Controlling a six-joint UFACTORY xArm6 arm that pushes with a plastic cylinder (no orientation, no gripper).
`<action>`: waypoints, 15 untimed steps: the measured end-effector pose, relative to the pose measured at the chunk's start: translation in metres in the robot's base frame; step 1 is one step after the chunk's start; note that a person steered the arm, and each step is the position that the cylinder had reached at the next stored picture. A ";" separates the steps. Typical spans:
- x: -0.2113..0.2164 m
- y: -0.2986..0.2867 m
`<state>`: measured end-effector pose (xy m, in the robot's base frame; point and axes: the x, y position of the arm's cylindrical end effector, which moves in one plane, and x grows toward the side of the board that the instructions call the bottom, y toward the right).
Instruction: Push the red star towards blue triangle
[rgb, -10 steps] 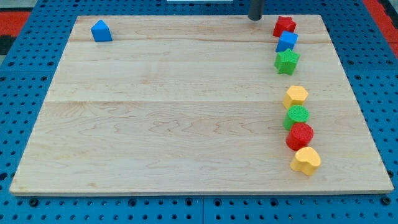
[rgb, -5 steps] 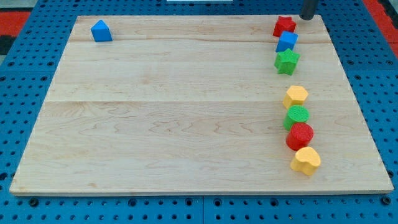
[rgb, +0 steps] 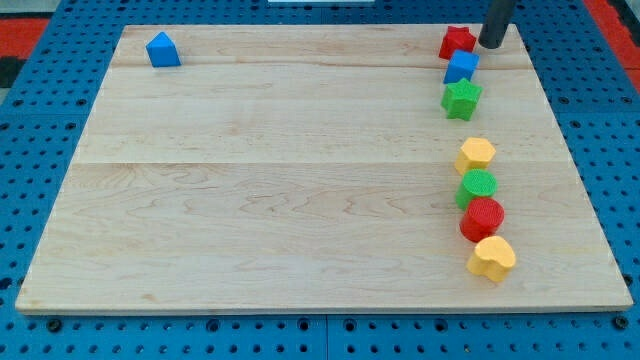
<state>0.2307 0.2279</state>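
Observation:
The red star (rgb: 457, 42) lies at the view's top right of the wooden board (rgb: 300, 200). My tip (rgb: 490, 45) stands just to the right of the red star, very close to it; I cannot tell if they touch. The blue triangle (rgb: 162, 49) sits far away at the view's top left corner of the board.
Below the red star runs a column of blocks: a blue block (rgb: 461, 67), a green star (rgb: 461, 99), a yellow block (rgb: 477, 154), a green round block (rgb: 478, 186), a red round block (rgb: 483, 218) and a yellow heart (rgb: 492, 258).
My tip has moved from left of the red star, across the top edge, to its right side and then down closer to it. No block has moved.

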 end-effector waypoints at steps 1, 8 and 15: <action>0.000 -0.019; 0.017 -0.152; 0.017 -0.359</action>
<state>0.2478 -0.1315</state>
